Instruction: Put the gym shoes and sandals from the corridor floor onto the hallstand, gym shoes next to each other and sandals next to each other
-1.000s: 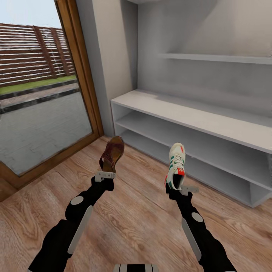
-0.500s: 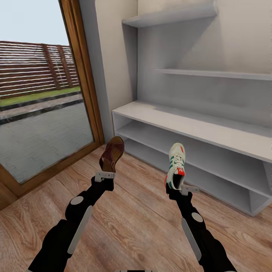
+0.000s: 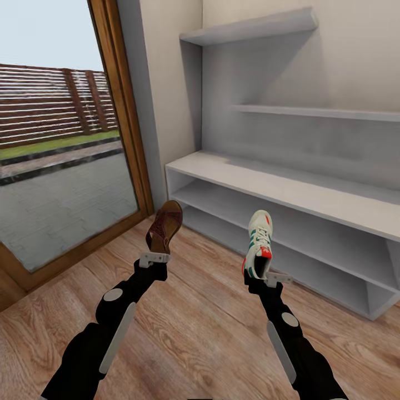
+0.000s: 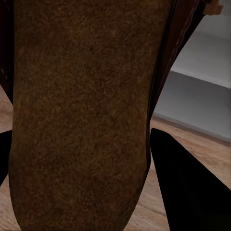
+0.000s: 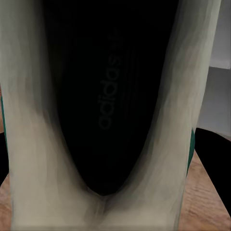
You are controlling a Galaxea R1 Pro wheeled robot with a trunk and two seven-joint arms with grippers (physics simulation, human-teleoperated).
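Your left gripper [image 3: 154,258] is closed on a sandal [image 3: 164,226] by its heel, and your right gripper [image 3: 270,278] is closed on a gym shoe [image 3: 259,243] the same way. Both shoes stick up with their toes high, above the corridor floor [image 3: 200,333]. The hallstand [image 3: 289,186] stands just ahead, a bit to your right.

You only pinch each shoe at one end, so a bump could make it tip or slip out. The front edge of a shelf is the likely thing to hit, because the toes go in first. If a shoe drops, it lands back on the floor, and that does not count.

In the left wrist view, the sandal's brown footbed [image 4: 82,110] blocks most of what is ahead. In the right wrist view, the gym shoe's dark inside [image 5: 108,96] does the same. So watch the head view for the edges.

The flat top is wide open and looks like the easy spot. The two lower shelves have less room above them. The wooden door frame [image 3: 128,111] is close on your left side, so keep that arm away from it
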